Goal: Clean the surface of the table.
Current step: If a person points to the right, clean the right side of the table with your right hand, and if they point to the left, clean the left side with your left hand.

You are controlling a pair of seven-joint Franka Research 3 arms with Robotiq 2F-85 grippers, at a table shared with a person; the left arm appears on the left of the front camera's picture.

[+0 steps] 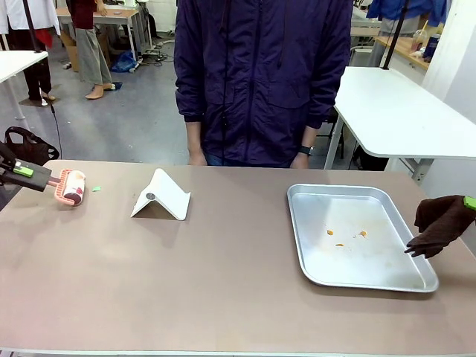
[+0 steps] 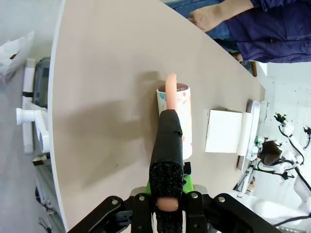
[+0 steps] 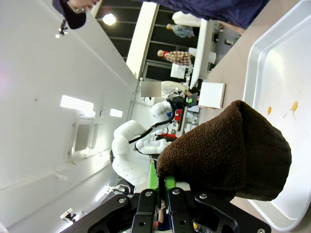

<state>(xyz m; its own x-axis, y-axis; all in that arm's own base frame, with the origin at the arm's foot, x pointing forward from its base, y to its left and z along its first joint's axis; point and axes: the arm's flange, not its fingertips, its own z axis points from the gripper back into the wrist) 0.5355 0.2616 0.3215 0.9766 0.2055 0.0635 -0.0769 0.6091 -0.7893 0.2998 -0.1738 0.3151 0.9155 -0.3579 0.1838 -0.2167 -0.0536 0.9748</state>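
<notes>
Observe that the left pincer [image 1: 33,175] grasps the lint roller [image 1: 73,187] at the left end of the counter [image 1: 208,275], likely to lift the green scrap [image 1: 96,189] beside it, while the right pincer [image 1: 470,202] clamps a brown cloth [image 1: 440,223] near the tray [image 1: 335,187] for wiping.

Inward of the left gripper [image 1: 31,175], which is clamped on the lint roller [image 1: 73,186], a small green scrap [image 1: 96,189] lies just past the roller. The white folded stand [image 1: 161,196] is the one upright obstruction, and the table [image 1: 223,282] is bare from there to the near edge. Inward of the right gripper [image 1: 468,202], which is closed on a brown cloth [image 1: 440,224], the silver tray [image 1: 338,208] blocks low passage; it has a raised rim and orange crumbs [image 1: 362,233] on its floor, the cloth's tip is over its rim, and contact cannot be determined. Beyond both grippers, a person [image 1: 260,74] stands against the far edge.
</notes>
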